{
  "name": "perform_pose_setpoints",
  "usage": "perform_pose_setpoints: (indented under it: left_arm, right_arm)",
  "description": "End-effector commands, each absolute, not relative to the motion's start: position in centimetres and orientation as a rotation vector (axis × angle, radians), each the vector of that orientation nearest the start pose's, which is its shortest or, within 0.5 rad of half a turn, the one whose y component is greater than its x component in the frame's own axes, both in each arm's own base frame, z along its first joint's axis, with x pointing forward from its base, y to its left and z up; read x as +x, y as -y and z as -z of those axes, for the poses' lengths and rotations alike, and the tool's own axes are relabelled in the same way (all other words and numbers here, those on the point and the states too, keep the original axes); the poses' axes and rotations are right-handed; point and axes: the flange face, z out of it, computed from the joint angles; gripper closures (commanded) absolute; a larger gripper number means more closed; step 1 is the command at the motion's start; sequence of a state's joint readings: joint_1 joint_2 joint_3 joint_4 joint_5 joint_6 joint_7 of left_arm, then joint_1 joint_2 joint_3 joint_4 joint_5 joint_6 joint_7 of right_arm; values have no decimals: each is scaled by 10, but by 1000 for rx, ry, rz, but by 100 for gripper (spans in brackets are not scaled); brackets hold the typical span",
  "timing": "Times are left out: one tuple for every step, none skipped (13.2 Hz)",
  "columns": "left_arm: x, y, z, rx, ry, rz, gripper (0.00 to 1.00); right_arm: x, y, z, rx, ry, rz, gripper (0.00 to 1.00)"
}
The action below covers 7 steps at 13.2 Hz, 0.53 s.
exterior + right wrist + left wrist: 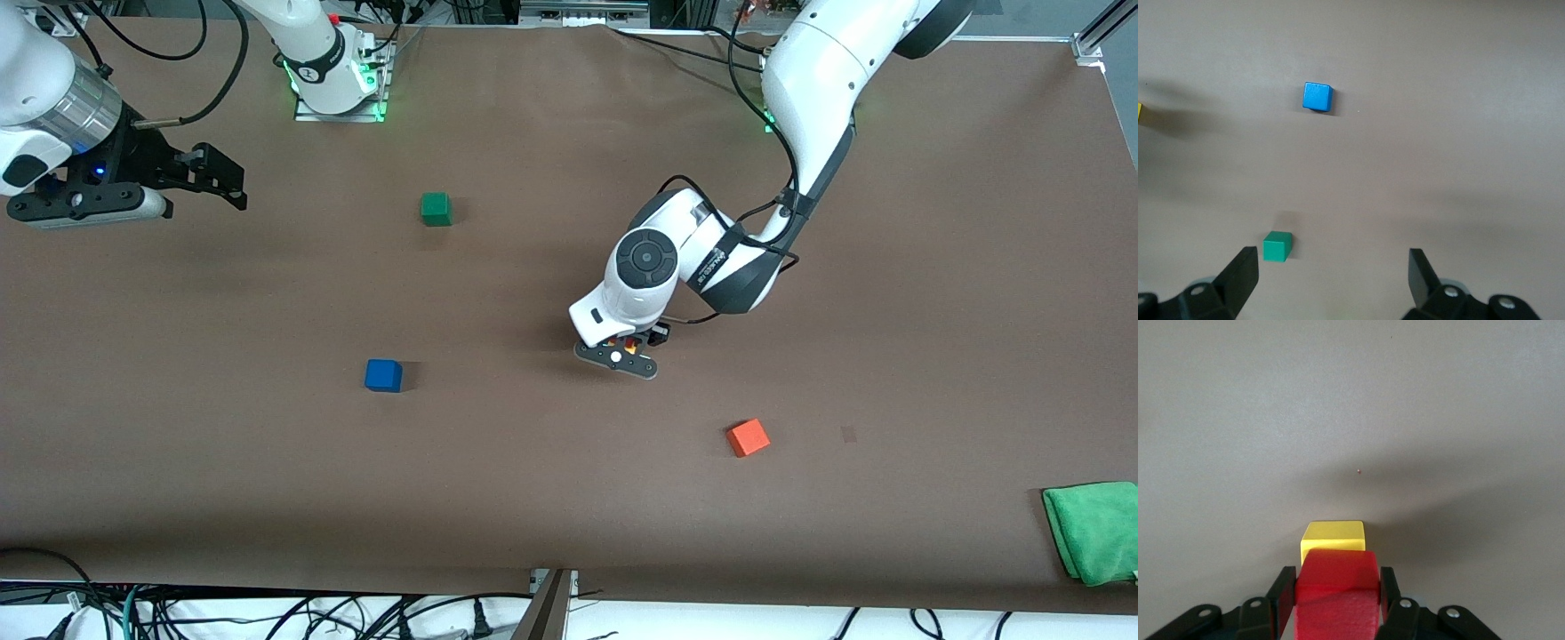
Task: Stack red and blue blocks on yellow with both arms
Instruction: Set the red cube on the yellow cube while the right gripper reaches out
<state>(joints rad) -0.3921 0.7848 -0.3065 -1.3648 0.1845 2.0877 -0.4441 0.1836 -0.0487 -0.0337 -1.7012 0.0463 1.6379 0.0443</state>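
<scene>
The left gripper [1338,603] pinches the red cube [1338,593] above the yellow cube [1333,535] for stacking; the right gripper [1335,277] waits, jaws spread, near its base.

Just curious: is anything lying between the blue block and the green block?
No. Only bare table between the blue block and green block, as front and right wrist views show.

Robot lab: bolted arm bases [336,84], loose cables [267,613]
</scene>
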Motion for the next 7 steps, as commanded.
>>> perform_pose_setpoints:
  left_arm:
    - [603, 431, -264, -3136, -416, -56, 86]
    - [604, 430, -265, -3137, -413, -54, 84]
    - [605, 428, -265, -3136, -409, -51, 58]
    - [609, 424, -266, -3135, -394, -45, 1]
    - [613, 425, -275, -3145, -382, -18, 0]
    - [618, 424, -282, -3151, -373, -3, 0]
    - [623, 419, -290, -3156, -363, 13, 0]
  right_arm:
    - [533, -93, -599, -3091, 157, -44, 1]
    - [537, -99, -594, -3090, 168, -42, 1]
    - [541, -107, -589, -3083, 171, -46, 1]
    - [550, -119, -584, -3069, 115, -51, 1]
    - [558, -133, -582, -3066, 68, -54, 1]
    - [564, -154, -575, -3068, 57, -67, 1]
    - [571, -172, -569, -3073, 15, -73, 1]
